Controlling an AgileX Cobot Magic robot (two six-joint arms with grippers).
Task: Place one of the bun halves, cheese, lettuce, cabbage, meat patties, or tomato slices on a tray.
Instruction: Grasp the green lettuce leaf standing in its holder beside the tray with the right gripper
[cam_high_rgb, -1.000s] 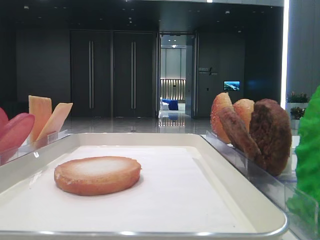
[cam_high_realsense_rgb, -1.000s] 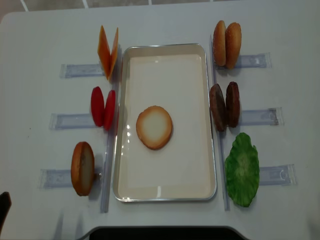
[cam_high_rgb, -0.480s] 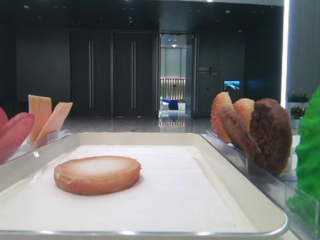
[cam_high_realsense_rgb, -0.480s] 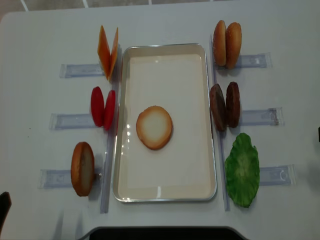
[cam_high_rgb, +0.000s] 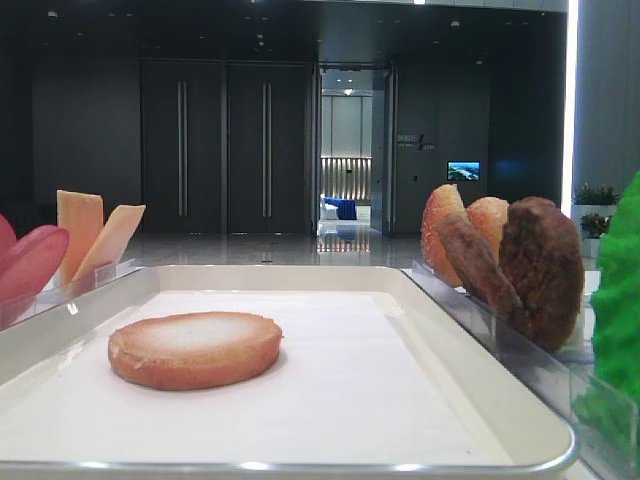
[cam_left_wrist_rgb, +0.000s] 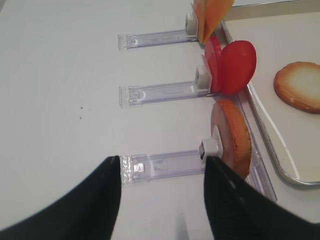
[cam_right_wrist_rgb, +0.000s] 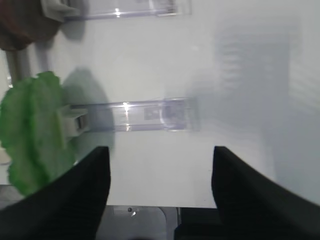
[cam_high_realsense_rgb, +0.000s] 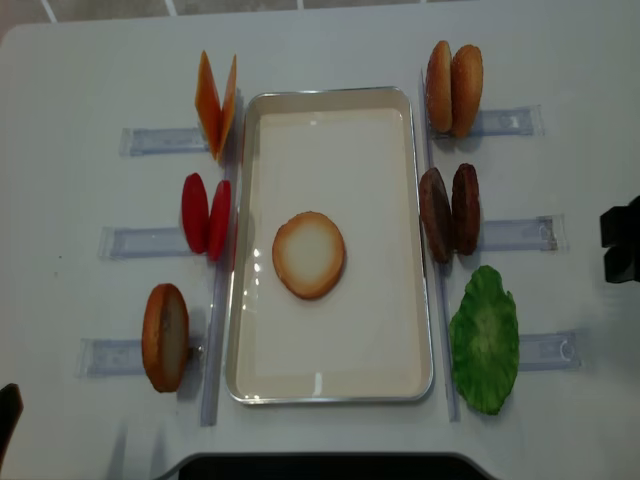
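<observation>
One bun half (cam_high_realsense_rgb: 309, 255) lies flat, pale face up, on the white tray (cam_high_realsense_rgb: 330, 392). Lettuce (cam_high_realsense_rgb: 484, 340) leans in a holder right of the tray, with meat patties (cam_high_realsense_rgb: 449, 213) and two bun halves (cam_high_realsense_rgb: 453, 88) behind it. On the left stand cheese (cam_high_realsense_rgb: 216, 105), tomato slices (cam_high_realsense_rgb: 206, 215) and another bun half (cam_high_realsense_rgb: 165, 337). Cabbage is out of view. My right gripper (cam_right_wrist_rgb: 160, 150) is open and empty, at the table's right edge (cam_high_realsense_rgb: 622, 243), with the lettuce (cam_right_wrist_rgb: 32, 132) to its left. My left gripper (cam_left_wrist_rgb: 161, 160) is open and empty, short of the clear holder beside the left bun half (cam_left_wrist_rgb: 231, 137).
Narrow clear holders (cam_high_realsense_rgb: 520, 235) stick out from both long sides of the tray, one (cam_right_wrist_rgb: 150, 115) just ahead of the right gripper. White table (cam_high_realsense_rgb: 80, 80) lies around them. The table's front edge (cam_right_wrist_rgb: 150, 206) is close under the right gripper.
The right gripper has come into the overhead view from the right edge, level with the patties. The food, the tray and the left arm have not moved.
</observation>
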